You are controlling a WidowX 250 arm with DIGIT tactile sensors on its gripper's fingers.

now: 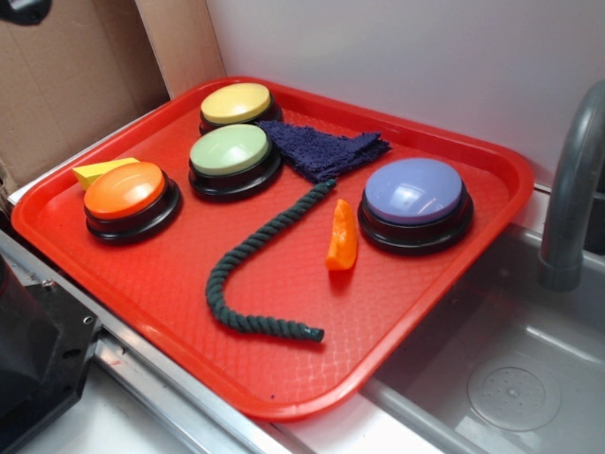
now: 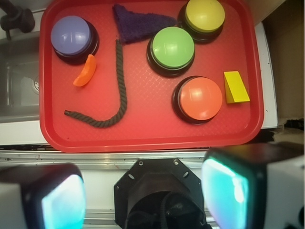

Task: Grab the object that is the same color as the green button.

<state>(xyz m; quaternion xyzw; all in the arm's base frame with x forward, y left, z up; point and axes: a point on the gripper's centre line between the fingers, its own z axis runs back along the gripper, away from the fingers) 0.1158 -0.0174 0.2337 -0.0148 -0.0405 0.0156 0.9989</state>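
The hand [image 2: 143,195] is hanging at the near edge of the scene, over the worktop [image 2: 143,157] in front of the tray [image 2: 143,138], with its two fingers [image 2: 62,200] standing well apart and nothing lying between them. Judging by this, the task is sitting at its start: the hand is empty and nowhere near its target, so the whole approach, descent and grasp are waiting to be done.

On the tray, the rope [image 2: 122,86] is lying flat and untouched, its hooked end curling toward the near left and its straight run reaching away to the far side, where its tip is meeting or slipping just under the dark blue cloth [image 2: 140,21]; which of the two cannot be told. An orange wedge [image 2: 85,74] is resting just left of the rope, apart from it. The orange button [image 2: 200,98] and a yellow block [image 2: 236,87] are sitting to the right. Farther off, the green button [image 2: 172,47] is standing right of the rope's far part, with the purple button [image 2: 72,34] to the left and the yellow button [image 2: 205,14] beyond.

The hand itself is showing only as blurred finger ends in the wrist view and is falling outside the exterior view, apart from dark parts cut off at that picture's edge. A sink [image 1: 501,378] beside the tray is partly cropped.
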